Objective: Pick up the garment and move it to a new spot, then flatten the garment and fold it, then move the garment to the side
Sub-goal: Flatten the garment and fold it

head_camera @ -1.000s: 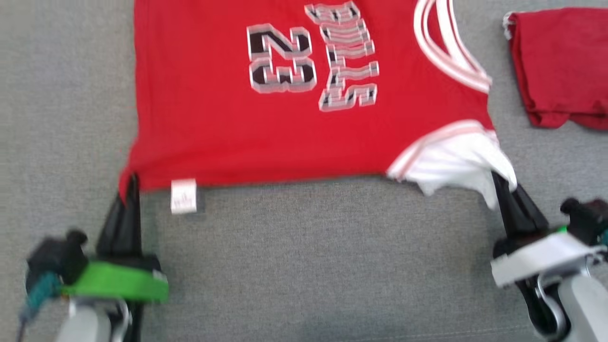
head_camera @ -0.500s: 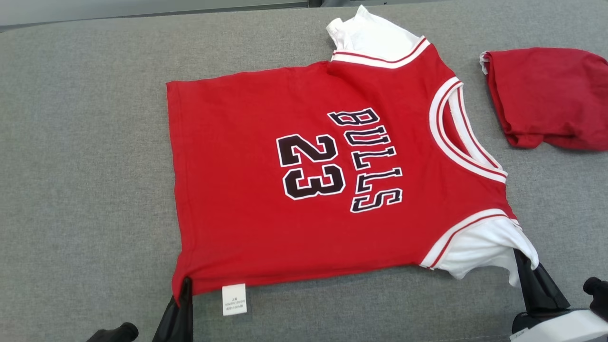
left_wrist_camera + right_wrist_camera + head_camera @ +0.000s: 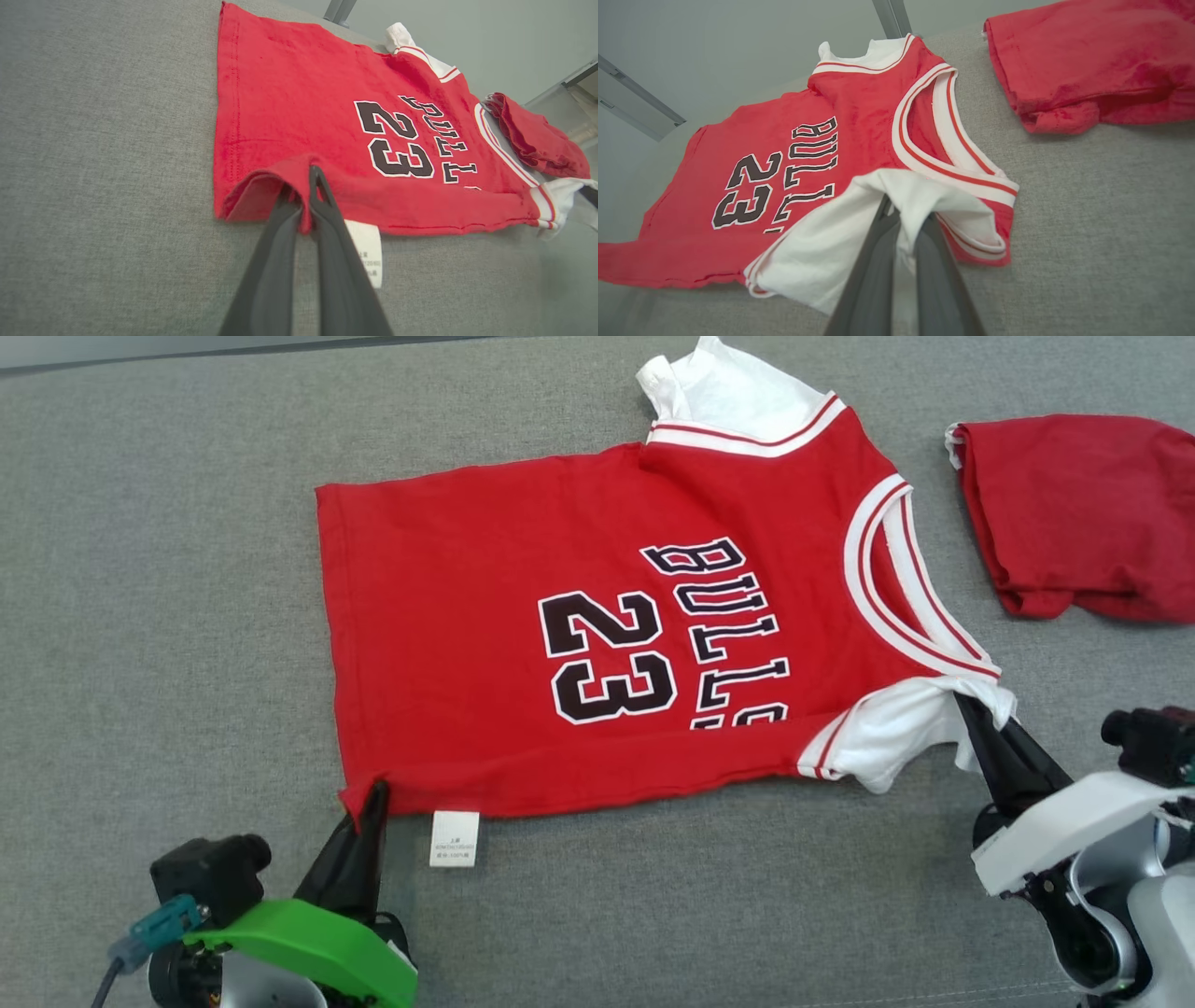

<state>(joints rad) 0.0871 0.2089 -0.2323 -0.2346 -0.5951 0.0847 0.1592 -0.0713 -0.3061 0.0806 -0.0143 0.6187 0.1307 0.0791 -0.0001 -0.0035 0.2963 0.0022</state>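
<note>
Garment — a red jersey with black "BULLS 23" lettering, spread front-up on the grey padded surface, hem toward the left of the head view, neckline toward the right. Near edge lifted and curled over onto the print, hiding the foot of the last letter. Left gripper pinched tight on the near hem corner, just beside the white care label lying on the surface past that edge. Right gripper clamped on the near white sleeve, cloth bunched round the dark fingers. Far sleeve flat at the upper edge. Off to the right, well apart from the jersey — a second red cloth, folded, touching neither gripper.
</note>
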